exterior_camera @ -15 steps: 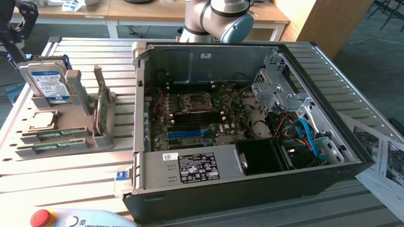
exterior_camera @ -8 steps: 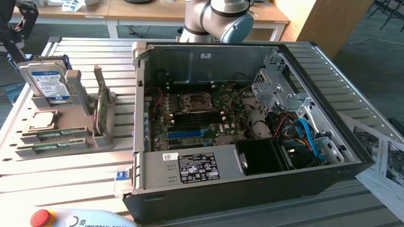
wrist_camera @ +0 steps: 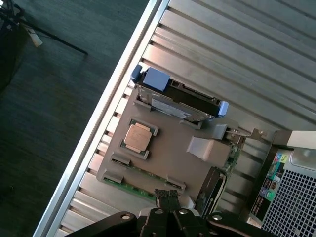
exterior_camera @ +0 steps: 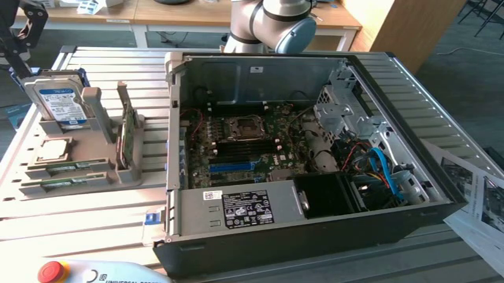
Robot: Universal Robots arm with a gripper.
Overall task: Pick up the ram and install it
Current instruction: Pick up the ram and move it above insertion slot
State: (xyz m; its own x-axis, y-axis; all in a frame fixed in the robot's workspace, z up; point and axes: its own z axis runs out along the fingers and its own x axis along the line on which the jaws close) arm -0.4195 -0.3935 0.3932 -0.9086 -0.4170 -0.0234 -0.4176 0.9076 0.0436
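the gripper [wrist_camera: 168, 196] is closed, fingertips pressed together with nothing between them. in the wrist view it hangs above the edge of the grey tray [wrist_camera: 173, 158], on the side where the sticks sit.

the ram [exterior_camera: 67, 170] is standing on its long edge in a slot of that tray, on the exterior view's left, well apart from the computer case [exterior_camera: 441, 194]. a second stick [exterior_camera: 61, 186] stands in the slot just beside it, parallel. so it's not picked up yet and not in the case.

other stuff on the tray: a hard drive [exterior_camera: 59, 103] with a blue label standing upright at the far end, a cpu chip [exterior_camera: 52, 150] lying flat between the drive and the ram, and an expansion card [exterior_camera: 124, 132] standing on edge on the side nearer the case.

the case lies open on its side on the slatted table [exterior_camera: 102, 224], with the motherboard [exterior_camera: 260, 147] facing up. the arm [exterior_camera: 275, 20] shows behind the case. there's a red stop button [exterior_camera: 52, 271] at the near edge, and some papers [exterior_camera: 480, 194] beside the case on the exterior view's right.
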